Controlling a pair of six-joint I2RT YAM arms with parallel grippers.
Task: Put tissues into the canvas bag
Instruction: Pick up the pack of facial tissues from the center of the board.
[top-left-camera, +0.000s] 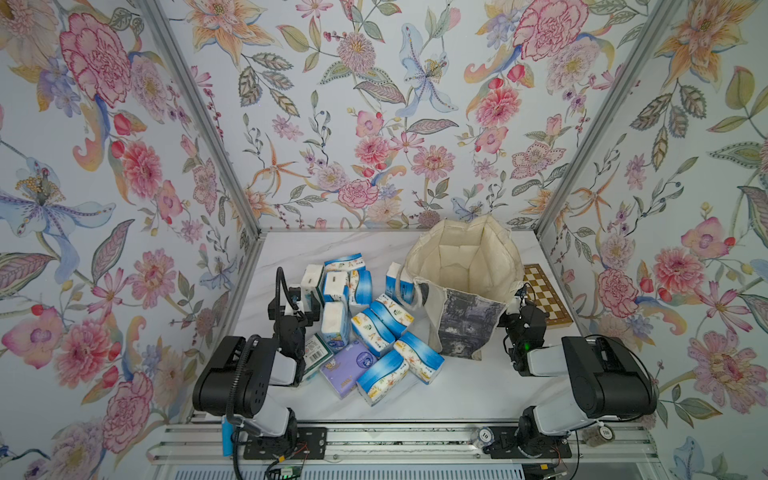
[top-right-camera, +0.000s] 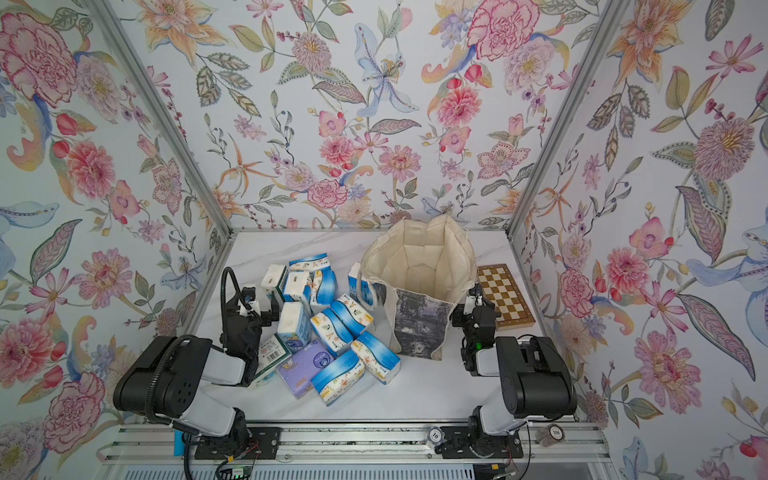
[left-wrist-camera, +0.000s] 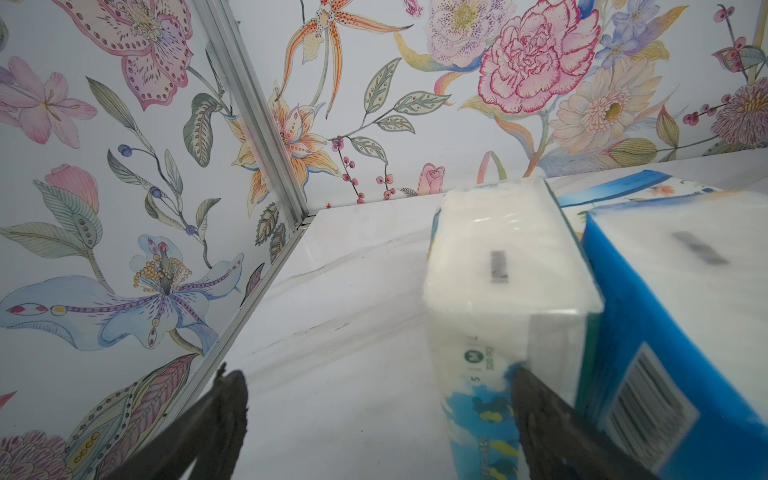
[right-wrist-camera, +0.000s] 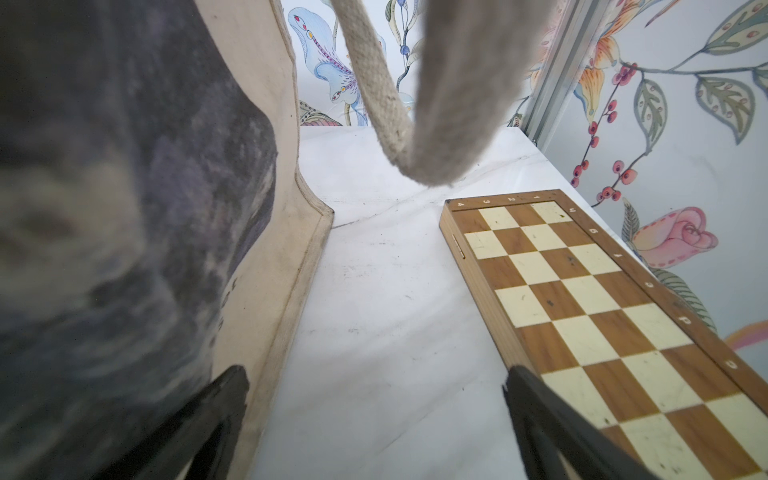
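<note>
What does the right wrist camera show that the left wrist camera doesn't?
Right wrist only: the cream canvas bag with its dark grey-purple print, its strap handle, and the wooden chessboard. Left wrist only: three plastic-wrapped tissue packs, a mostly white pack, a blue-sided pack and a blue-and-white patterned one behind them. Both: white marble tabletop, floral wall, and an open pincer gripping nothing: right pincer, left pincer.

Left arm (top-left-camera: 249, 374) is covering half the green-white pack (top-left-camera: 318, 353); the canvas bag (top-left-camera: 465, 266) hides part of the blue pack (top-left-camera: 392, 282) beside it and the edge of the chessboard (top-left-camera: 544, 295). Right wrist view: canvas bag's print a blur, chessboard cut off by the frame.
</note>
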